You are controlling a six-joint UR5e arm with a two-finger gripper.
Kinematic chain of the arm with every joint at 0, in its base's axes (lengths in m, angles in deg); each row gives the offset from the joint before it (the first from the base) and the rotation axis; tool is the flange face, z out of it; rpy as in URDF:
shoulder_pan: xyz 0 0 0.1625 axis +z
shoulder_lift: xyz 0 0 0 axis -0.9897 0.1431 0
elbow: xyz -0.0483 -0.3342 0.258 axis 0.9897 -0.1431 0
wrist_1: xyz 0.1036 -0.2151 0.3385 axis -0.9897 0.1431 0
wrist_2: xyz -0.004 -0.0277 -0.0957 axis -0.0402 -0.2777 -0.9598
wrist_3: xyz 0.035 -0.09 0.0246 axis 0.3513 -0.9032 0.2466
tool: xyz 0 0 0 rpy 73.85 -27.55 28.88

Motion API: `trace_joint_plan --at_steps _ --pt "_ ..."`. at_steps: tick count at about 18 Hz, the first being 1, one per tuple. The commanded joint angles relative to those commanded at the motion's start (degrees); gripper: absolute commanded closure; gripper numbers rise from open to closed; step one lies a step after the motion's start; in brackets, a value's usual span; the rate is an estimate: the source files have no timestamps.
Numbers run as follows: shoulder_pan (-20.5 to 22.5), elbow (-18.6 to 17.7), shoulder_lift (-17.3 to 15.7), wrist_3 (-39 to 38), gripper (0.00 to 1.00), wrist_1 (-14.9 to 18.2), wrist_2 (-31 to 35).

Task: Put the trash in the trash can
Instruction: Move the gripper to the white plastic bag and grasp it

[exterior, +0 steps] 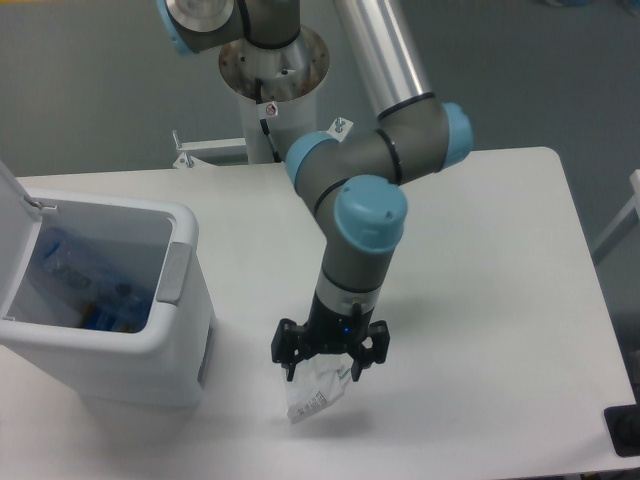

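**One wrapper on the table, one bottle in the bin**

One gripper (321,377) points down over the single crumpled whitish wrapper (314,394), which lies on the white table (480,260) to the right of the trash can (150,340). The two fingers stand spread, one on each side of the wrapper's upper end; whether they touch it cannot be told. The wrapper's printed label faces up at its lower end.

The one trash can stands near the wrapper with its hinged lid (10,215) raised on the far left side and its grey latch tab (175,272) facing the wrapper. Inside lies one clear bluish bottle (65,262), with some blue item (105,315) beside it, too blurred to name.
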Motion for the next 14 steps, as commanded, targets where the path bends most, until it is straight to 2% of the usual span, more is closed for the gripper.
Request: trace_joint_plan --at_steps 6,10,14 --pt "-2.3 -3.2 0.6 3.9 0.00 0.3 8.7" --pt "-3.0 -4.6 0.9 4.6 0.01 0.3 12.0" --pt "-4.0 -4.7 1.8 4.6 0.12 0.4 14.2"
